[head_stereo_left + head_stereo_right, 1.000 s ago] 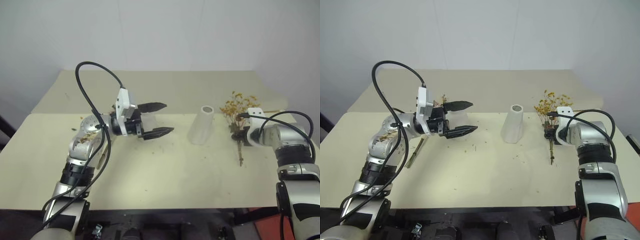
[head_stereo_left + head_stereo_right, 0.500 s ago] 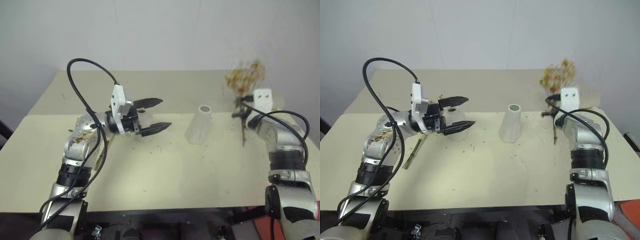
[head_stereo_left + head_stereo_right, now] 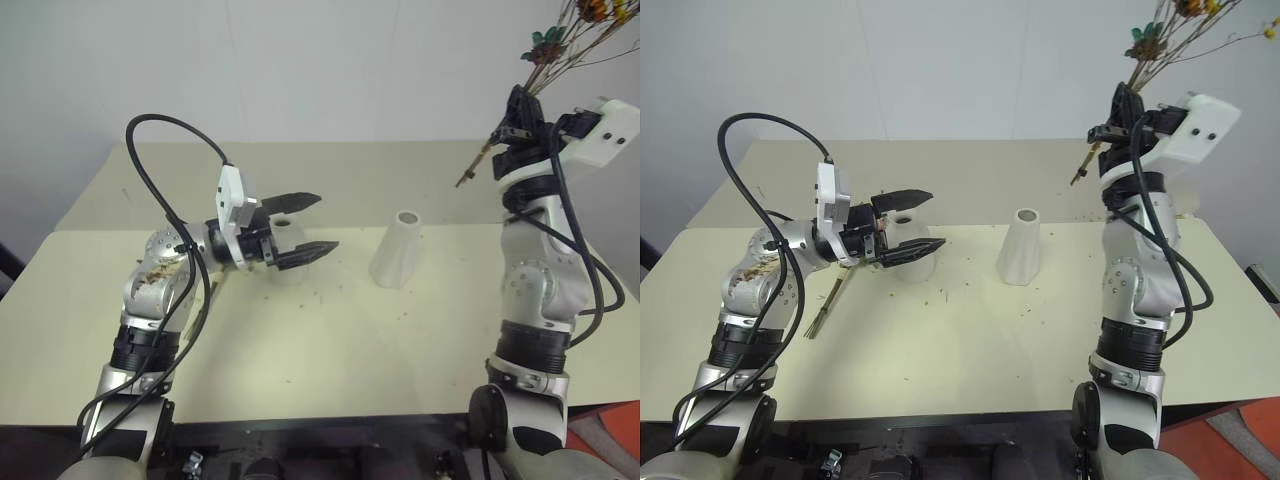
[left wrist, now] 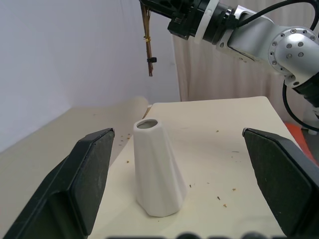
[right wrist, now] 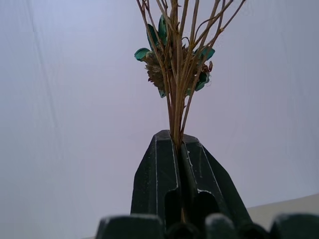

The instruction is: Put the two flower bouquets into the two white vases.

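The left hand (image 3: 902, 226) hovers well above the tabletop (image 3: 970, 340) with its fingers spread wide, in front of the bottle-shaped vase (image 3: 908, 255). Thin stems (image 3: 830, 303), probably the other bouquet, lie on the tabletop beside that arm. The cone vase (image 3: 399, 250) stands upright mid-table. Farther right, the right hand (image 5: 178, 149) is raised high, pinching the brown stems of the yellow-orange bouquet (image 3: 565, 30).

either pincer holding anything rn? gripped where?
Right pincer is shut on the yellow-orange bouquet, pinching its thin brown stems below the blossoms. Left pincer is open and empty.
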